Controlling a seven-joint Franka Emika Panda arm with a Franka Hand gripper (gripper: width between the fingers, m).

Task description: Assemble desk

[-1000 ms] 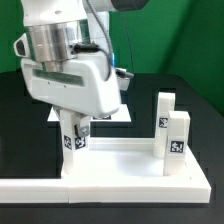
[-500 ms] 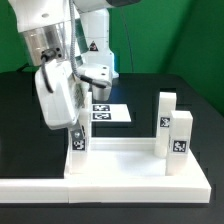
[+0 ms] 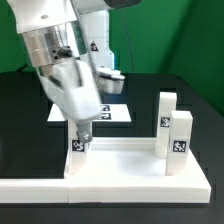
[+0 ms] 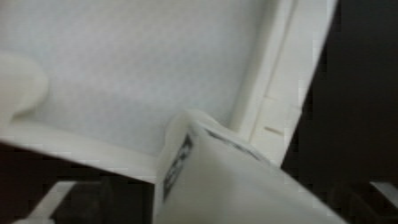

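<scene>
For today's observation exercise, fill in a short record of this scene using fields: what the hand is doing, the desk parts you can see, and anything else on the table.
hand: at the leg on the exterior view's left; whether it grips it cannot be told
desk top: white rimmed tray lying flat on the table
left leg: small tagged block standing in the tray's corner under the hand
right legs: two tagged blocks upright at the exterior view's right
marker board: flat white sheet behind the arm
table: black surface

White arm with a silvery metal wrist ring (black cable trailing behind).
</scene>
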